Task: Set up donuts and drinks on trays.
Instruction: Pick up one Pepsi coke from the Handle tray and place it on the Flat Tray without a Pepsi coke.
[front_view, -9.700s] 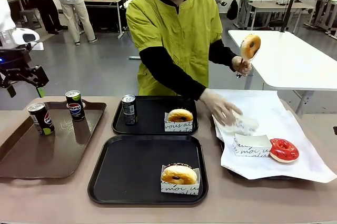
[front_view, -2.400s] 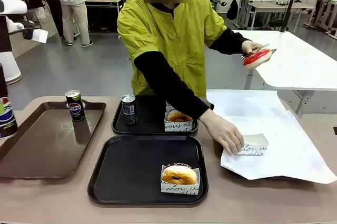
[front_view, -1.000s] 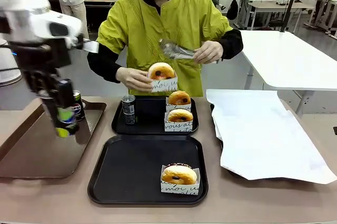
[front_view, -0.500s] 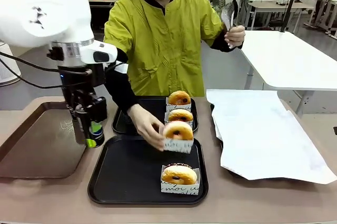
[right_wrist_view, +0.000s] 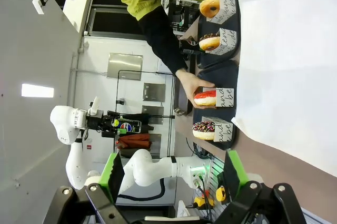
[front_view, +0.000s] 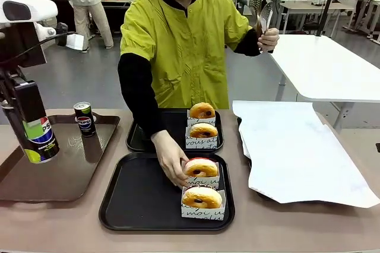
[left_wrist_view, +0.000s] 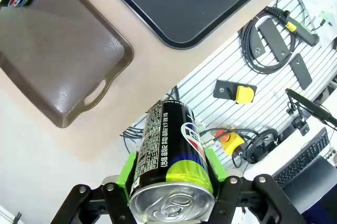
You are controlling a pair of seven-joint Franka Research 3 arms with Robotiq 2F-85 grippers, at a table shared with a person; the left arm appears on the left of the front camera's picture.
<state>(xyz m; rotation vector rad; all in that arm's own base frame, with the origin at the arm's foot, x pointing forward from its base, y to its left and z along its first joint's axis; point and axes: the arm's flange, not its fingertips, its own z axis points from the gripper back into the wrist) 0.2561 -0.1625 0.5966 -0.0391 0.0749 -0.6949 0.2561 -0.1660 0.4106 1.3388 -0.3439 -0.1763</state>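
Note:
My left gripper is shut on a Pepsi can and holds it high in front of the near end of the brown tray. In the left wrist view the can sits between the green pads. A second can stands at that tray's far end. The far black tray holds two boxed donuts. On the near black tray a person's hand sets a red-glazed boxed donut behind a brown one. My right gripper is open.
A tray lined with white paper covers the right side of the table. The person's other hand holds tongs up by the shoulder. A white table stands behind on the right.
My left gripper has swung left with the can, from beside the near black tray to in front of the brown tray. The person's hand has lowered the boxed donut onto the near tray.

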